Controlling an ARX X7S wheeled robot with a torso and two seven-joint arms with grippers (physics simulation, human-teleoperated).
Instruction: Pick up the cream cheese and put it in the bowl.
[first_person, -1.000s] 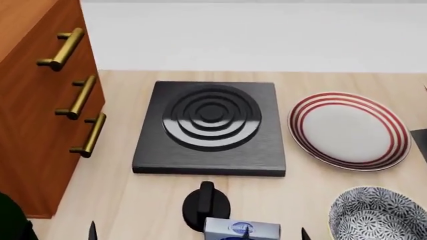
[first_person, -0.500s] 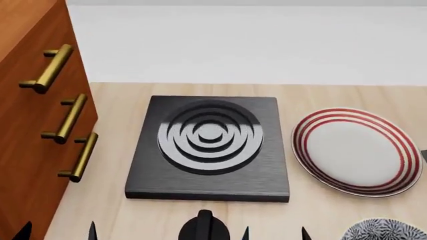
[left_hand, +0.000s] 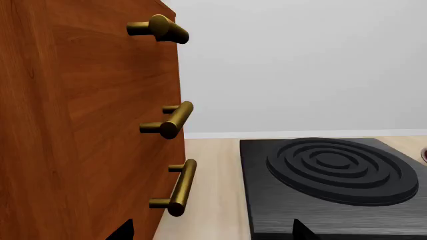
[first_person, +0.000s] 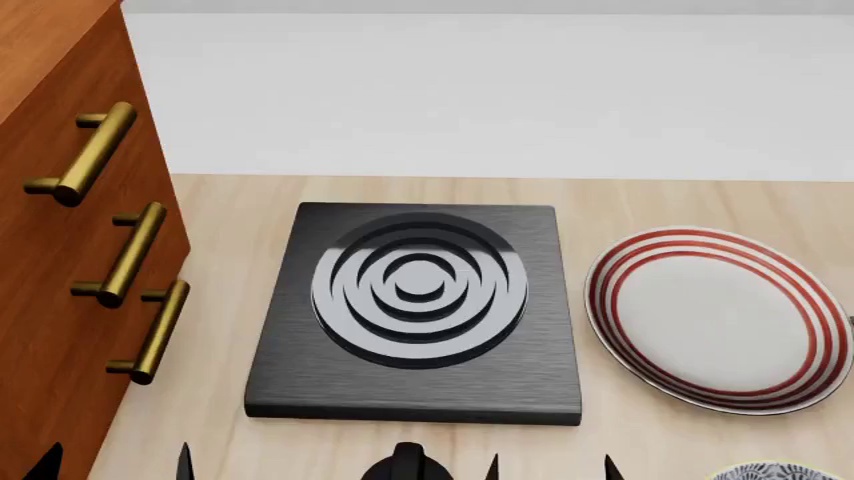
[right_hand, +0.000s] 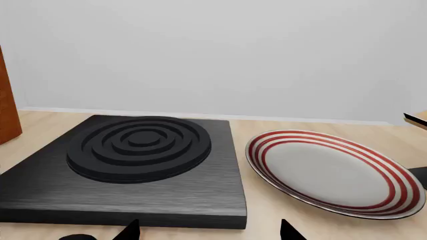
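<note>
— Where do the grippers stand?

— Only the dark fingertips show, low over the table (first_person: 227, 300). The left gripper (first_person: 116, 463) has its two tips well apart with nothing between them. The right gripper (first_person: 550, 467) is the same: tips spread, with bare table in the gap.

— And the cream cheese?

— It is outside all three views, so I cannot tell where it lies.

— The bowl?

— Only a sliver of the bowl (first_person: 774, 471) shows, a patterned grey-and-white rim on the table. It is near the right gripper on its right side and apart from the fingertip.

— What lies ahead of the right gripper?

— A black burner (first_person: 416, 310) with raised rings sits flat, straight ahead and a little to the left. A red-striped plate (first_person: 721, 320) is ahead and to the right. It lies beside the burner without touching it.

— Between the two grippers?

— The top of a black knob (first_person: 407, 461) shows there, closer to the right gripper.

— And by the left one?

— A wooden cabinet (first_person: 54, 250) stands ahead on its left side, with three brass handles (left_hand: 175, 120) facing the burner.
</note>
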